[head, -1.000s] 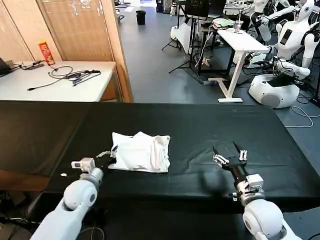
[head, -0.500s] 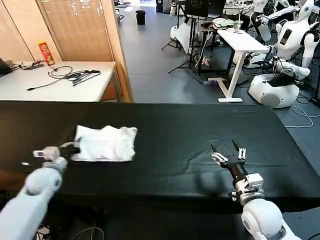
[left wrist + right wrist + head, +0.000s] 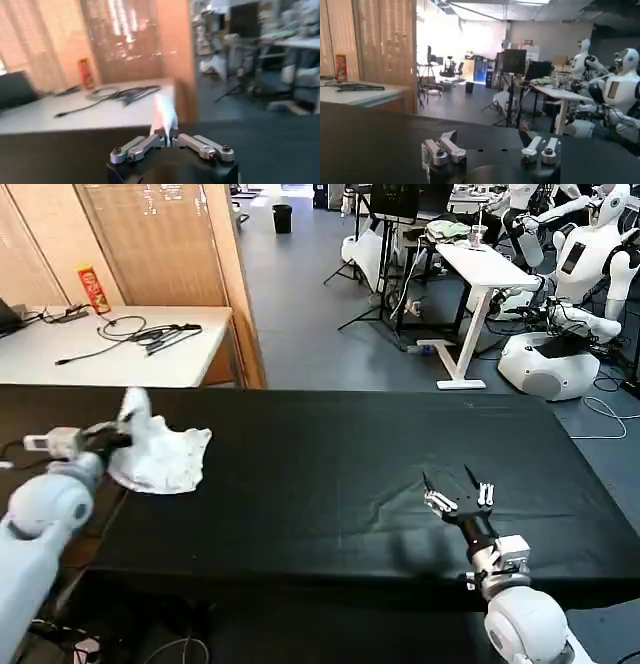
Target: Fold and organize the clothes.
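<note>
T-shirt (image 3: 160, 454): a white bundle at the far left end of the black worktop (image 3: 340, 474), pinched at its left edge by the left gripper (image 3: 112, 440).
Shirt and jaws: in the left wrist view a strip of white cloth (image 3: 165, 116) rises from between the closed jaws.
Shirt's look: crumpled into a loose heap, one corner standing up, the lower part resting on the worktop; no print can be made out, perhaps because it is folded inward.
Left gripper: jaws closed on the shirt's edge, arm reaching in from the left side.
Right gripper (image 3: 458, 495): low over the worktop's near right part, well apart from the shirt; jaws spread wide and holding nothing, as the right wrist view (image 3: 490, 150) shows.
</note>
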Tool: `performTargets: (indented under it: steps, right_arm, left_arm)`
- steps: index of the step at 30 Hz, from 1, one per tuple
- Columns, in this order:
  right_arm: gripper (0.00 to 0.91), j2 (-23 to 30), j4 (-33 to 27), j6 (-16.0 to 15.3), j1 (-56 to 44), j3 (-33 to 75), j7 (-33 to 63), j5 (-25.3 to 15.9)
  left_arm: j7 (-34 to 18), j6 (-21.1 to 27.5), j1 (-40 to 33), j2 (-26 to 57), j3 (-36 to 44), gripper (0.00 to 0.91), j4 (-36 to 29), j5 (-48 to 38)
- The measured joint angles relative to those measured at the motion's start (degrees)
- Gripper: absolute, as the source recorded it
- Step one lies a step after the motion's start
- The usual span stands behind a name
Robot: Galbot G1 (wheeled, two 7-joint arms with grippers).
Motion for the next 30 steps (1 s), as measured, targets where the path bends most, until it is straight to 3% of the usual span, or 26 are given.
performTargets:
  steps: [3,6,7,8,13,18,26,30]
  right_arm:
    - [0.878,-0.2,0.3,-0.1,-0.4,0.3,0.0,-0.6]
    - [0.878,-0.6,0.4,-0.2,-0.7,0.9,0.0,-0.6]
    - [0.878,-0.6,0.4,-0.2,-0.8,1.1,0.0,-0.6]
    - [0.878,-0.6,0.4,-0.2,-1.0,1.3,0.0,-0.6]
    - [0.878,-0.1,0.1,-0.2,-1.7,2.4,0.0,-0.6]
    - [0.878,0.2,-0.3,-0.2,-1.7,3.3,-0.1,-0.5]
    - [0.878,1.0,-2.1,-1.8,0.4,0.9,-1.4,-1.5]
    - [0.878,1.0,-2.9,-4.2,1.4,-1.3,-2.5,1.6]
  left_arm:
    - [-2.2,2.2,-1.6,-3.2,4.4,0.000,-7.2,1.5]
    - [-2.4,3.0,-2.9,-7.7,10.4,0.000,-10.5,4.3]
    - [-2.4,3.1,-3.2,-9.1,12.4,0.800,-10.9,5.2]
    - [-2.4,3.1,-3.3,-10.7,14.6,0.878,-10.9,6.4]
    - [-2.8,3.6,-3.6,-19.5,26.2,0.878,-8.0,10.3]
    - [-4.5,4.9,-3.3,-26.0,33.5,0.878,-5.8,8.3]
    - [-6.2,6.4,-1.8,-27.4,33.9,0.878,-8.9,0.6]
    - [-4.3,4.9,-0.3,-25.8,31.2,0.878,-11.7,1.1]
